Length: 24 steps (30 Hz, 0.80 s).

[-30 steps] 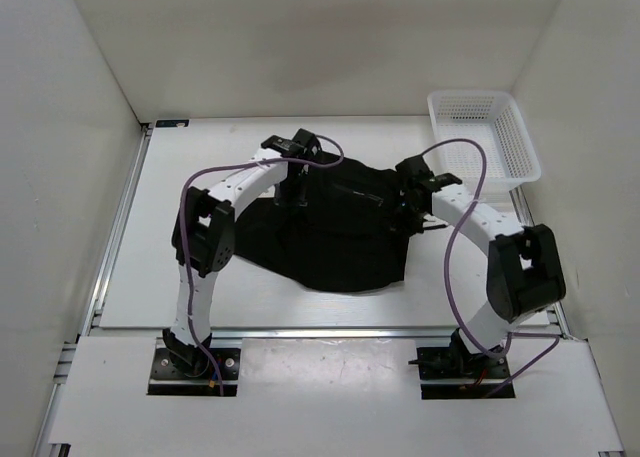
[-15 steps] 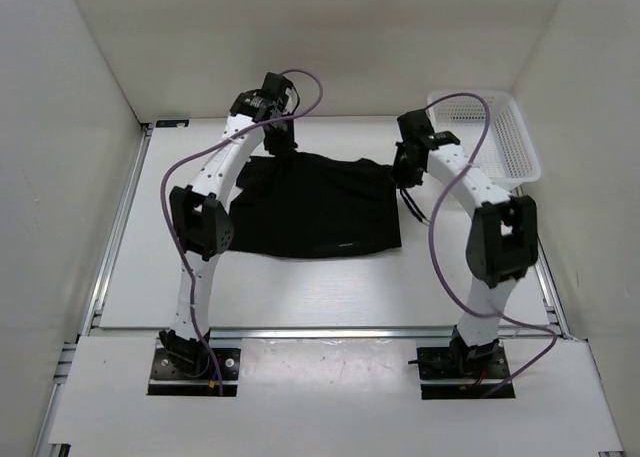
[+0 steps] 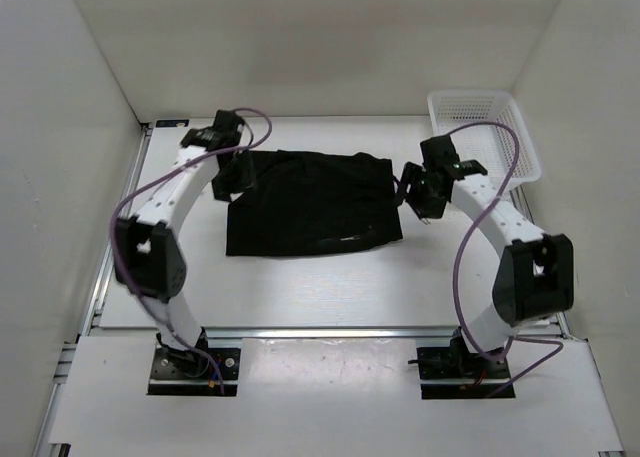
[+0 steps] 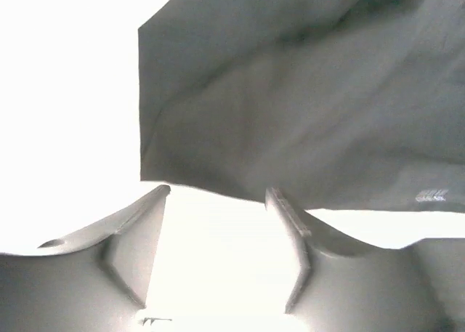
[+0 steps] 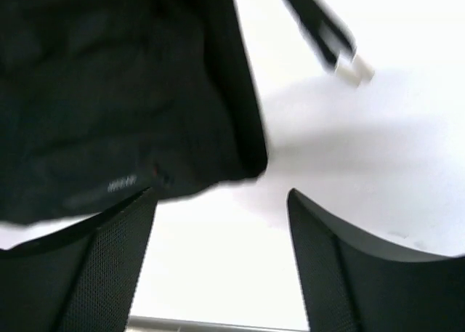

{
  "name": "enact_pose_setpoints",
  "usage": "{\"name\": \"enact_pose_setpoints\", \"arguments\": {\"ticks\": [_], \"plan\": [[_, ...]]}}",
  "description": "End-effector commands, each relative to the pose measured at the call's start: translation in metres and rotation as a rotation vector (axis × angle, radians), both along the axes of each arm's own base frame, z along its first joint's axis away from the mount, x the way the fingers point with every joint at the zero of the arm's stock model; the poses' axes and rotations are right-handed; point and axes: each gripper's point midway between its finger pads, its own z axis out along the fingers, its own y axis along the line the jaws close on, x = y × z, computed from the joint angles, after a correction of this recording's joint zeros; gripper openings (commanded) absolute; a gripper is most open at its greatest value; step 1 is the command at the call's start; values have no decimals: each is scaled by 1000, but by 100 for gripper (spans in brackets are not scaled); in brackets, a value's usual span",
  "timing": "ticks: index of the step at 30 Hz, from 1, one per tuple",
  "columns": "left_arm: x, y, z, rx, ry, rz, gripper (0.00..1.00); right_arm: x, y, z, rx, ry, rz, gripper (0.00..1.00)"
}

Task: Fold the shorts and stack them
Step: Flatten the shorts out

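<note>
Item: black soft fabric shorts (image 3: 310, 205), laid flat as a rough rectangle on the white table (image 3: 300, 289), left of the white plastic mesh basket (image 3: 527, 145) and apart from it.
Left gripper (image 3: 235, 177): jaws spread wide, nothing held, placed at the shorts' edge farthest from the basket.
Right gripper (image 3: 420, 192): jaws spread wide, nothing held, placed between shorts and basket.
Progress: one fold is judged made; further folding and the stacking are judged outstanding.

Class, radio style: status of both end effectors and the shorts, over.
Left end effector open, right end effector open. Shorts flat on table between them. Basket far right, out of the way.
</note>
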Motion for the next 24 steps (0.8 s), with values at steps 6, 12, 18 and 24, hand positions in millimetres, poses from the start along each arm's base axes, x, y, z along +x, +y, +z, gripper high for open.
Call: {"name": "enact_pose_setpoints", "arguments": {"ticks": [6, 12, 18, 24], "plan": [[-111, 22, -48, -151, 94, 232, 79, -58, 31, -20, 253, 102, 3, 76], [-107, 25, -82, -197, 149, 280, 91, -56, 43, -27, 316, 142, -2, 82], [-91, 38, -115, -161, 196, 342, 82, -53, 38, -27, 317, 139, -20, 82], [-71, 39, -126, -165, 196, 363, 59, -56, 34, -38, 369, 170, -41, 82]]}}
